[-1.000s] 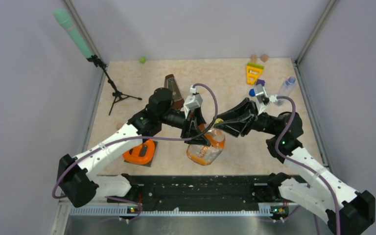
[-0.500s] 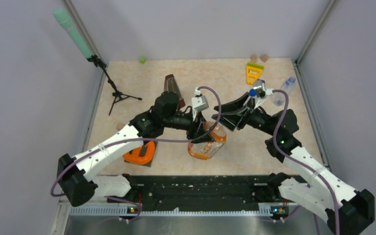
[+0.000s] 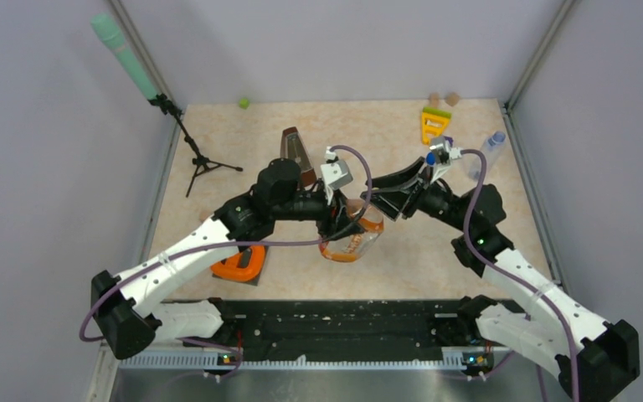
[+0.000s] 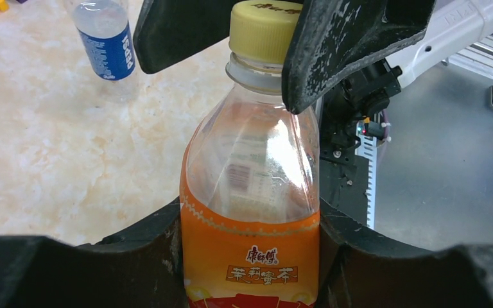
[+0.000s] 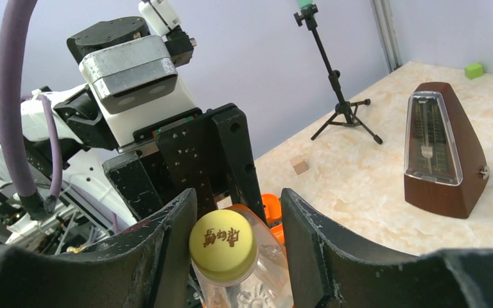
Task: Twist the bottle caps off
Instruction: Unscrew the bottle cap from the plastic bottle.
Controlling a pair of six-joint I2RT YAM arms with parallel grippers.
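My left gripper (image 4: pixel 249 217) is shut on the body of the squat orange-tinted bottle (image 4: pixel 250 192), holding it off the table near the middle (image 3: pixel 353 243). Its yellow cap (image 5: pixel 223 246) sits on the neck (image 4: pixel 264 29). My right gripper (image 5: pixel 239 200) stands open around that cap: one finger is close beside it, and there is a clear gap to the other. A slim bottle with a blue label (image 4: pixel 106 38) stands on the table at the far right (image 3: pixel 487 152). A blue cap (image 3: pixel 430 157) lies near it.
A brown metronome (image 3: pixel 297 151) stands behind the left arm. An orange object (image 3: pixel 239 260) lies at the front left. A tripod with a green microphone (image 3: pixel 197 155) is at the left, a yellow toy (image 3: pixel 434 124) and wooden discs (image 3: pixel 444 99) at the back right.
My right gripper has opened off the yellow cap and drawn back a little. The left arm has shifted the bottle slightly away from the front edge.
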